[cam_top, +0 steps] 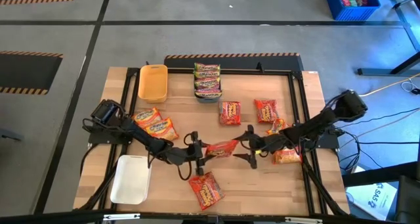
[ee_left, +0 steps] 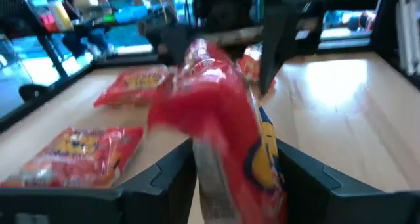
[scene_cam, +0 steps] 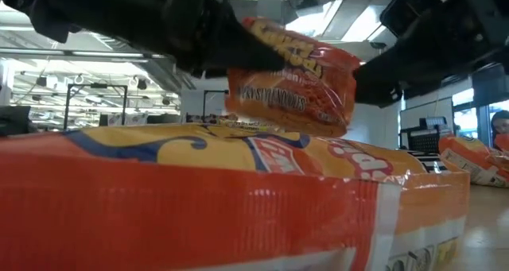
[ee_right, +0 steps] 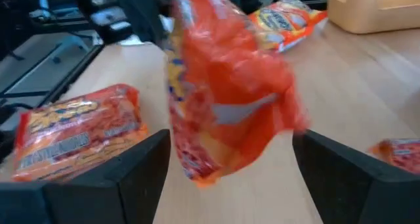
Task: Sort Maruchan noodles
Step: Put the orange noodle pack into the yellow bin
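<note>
A red Maruchan noodles packet (cam_top: 222, 148) hangs above the table's middle, and my left gripper (cam_top: 200, 152) is shut on its left end. The low view shows this packet (scene_cam: 294, 76) clear of the table. My right gripper (cam_top: 244, 147) is open at the packet's right end. Its fingers stand wide on either side of the packet (ee_right: 223, 86) and do not touch it. Other packets lie flat on the table: one near the front (cam_top: 207, 188), two at the left (cam_top: 154, 122), two at the centre back (cam_top: 230, 112), two at the right (cam_top: 287, 157). My left gripper pinches the packet's end nearest it (ee_left: 223, 178) between its two fingers, one on each flat face. The fingers come nearly level from the table's left. The packet stands on edge, lifted clear of the table, and sticks out toward my right gripper.
At the back stand a yellow tray (cam_top: 153, 81) and a blue-grey tray (cam_top: 209, 96) stacked with packets. A white tray (cam_top: 131, 178) sits at the front left. A black frame (cam_top: 298, 106) runs around the work area. Bare wood shows at the front right.
</note>
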